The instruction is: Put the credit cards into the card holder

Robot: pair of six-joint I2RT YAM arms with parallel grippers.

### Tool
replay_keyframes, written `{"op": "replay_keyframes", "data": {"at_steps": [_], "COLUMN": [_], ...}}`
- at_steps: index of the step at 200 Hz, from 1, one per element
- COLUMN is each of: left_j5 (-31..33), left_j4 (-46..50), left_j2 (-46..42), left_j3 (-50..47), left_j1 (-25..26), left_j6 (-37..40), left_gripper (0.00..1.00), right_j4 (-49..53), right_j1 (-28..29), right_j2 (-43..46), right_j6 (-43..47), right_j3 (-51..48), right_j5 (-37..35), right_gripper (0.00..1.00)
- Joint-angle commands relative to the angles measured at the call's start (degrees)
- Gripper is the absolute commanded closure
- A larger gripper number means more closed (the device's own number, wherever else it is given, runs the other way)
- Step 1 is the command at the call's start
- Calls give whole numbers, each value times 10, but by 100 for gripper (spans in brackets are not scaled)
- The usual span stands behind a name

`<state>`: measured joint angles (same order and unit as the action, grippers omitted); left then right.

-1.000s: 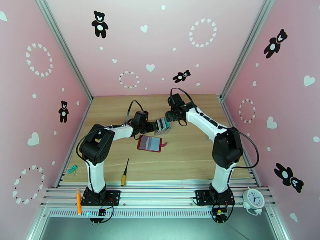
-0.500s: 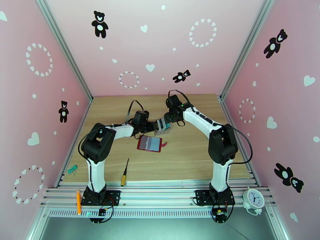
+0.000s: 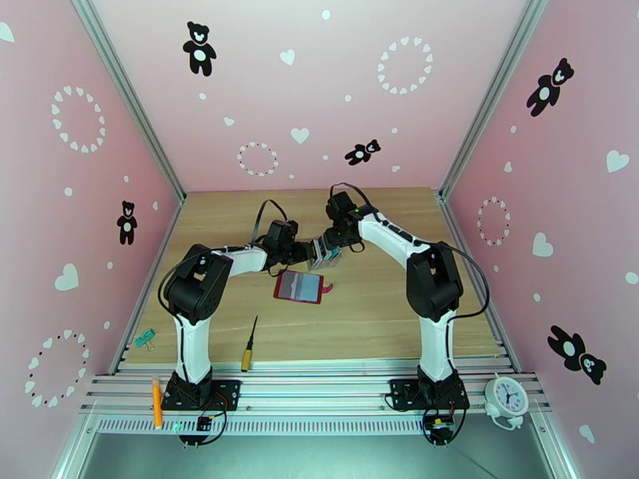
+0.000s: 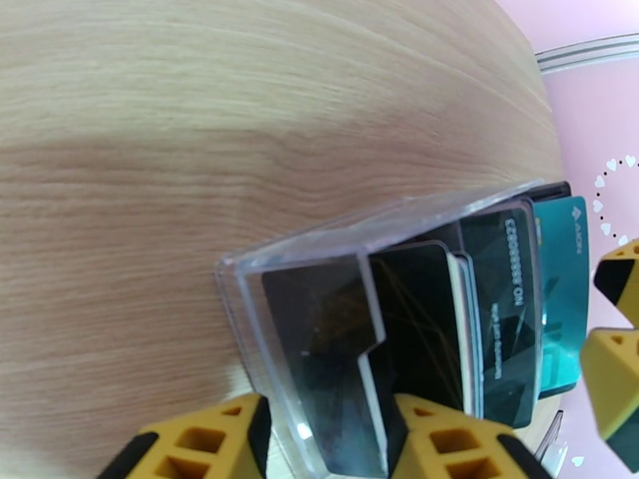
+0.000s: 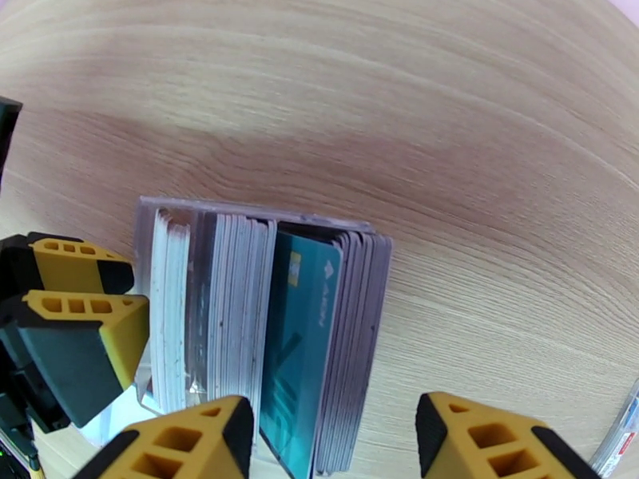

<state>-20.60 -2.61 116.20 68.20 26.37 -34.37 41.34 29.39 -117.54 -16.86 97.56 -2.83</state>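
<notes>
The clear plastic slotted rack [image 5: 255,212] stands on the wooden desk [image 3: 375,305]. Its near end is cut off in both wrist views. A thin teal plastic card [image 5: 299,345] stands in it between pale grey cards [image 5: 232,305], with their bottoms hidden. Both arms bend in low and meet at the rack. The left gripper [image 4: 327,409] is open at the rack's end wall. The right gripper [image 5: 331,409] is spread wide over the teal card. The dark red folding wallet [image 3: 299,287] lies open just beside the rack.
</notes>
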Motion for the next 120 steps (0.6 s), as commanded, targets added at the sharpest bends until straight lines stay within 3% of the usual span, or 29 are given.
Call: {"op": "replay_keyframes", "data": {"at_steps": [1,120], "left_j5": [9,3], "left_j4": [24,24], "left_j2": [21,20], "left_j3": [6,6], "left_j1": [-9,-9], "left_j6": [-1,-2], "left_gripper": [55,55], "right_j4": [19,31], "right_j1": [5,5], "right_j2": [-20,-50], "right_j6": [10,21], "right_j3": [26,48], "right_j5": [-3,-30], "right_gripper": [41,42]}}
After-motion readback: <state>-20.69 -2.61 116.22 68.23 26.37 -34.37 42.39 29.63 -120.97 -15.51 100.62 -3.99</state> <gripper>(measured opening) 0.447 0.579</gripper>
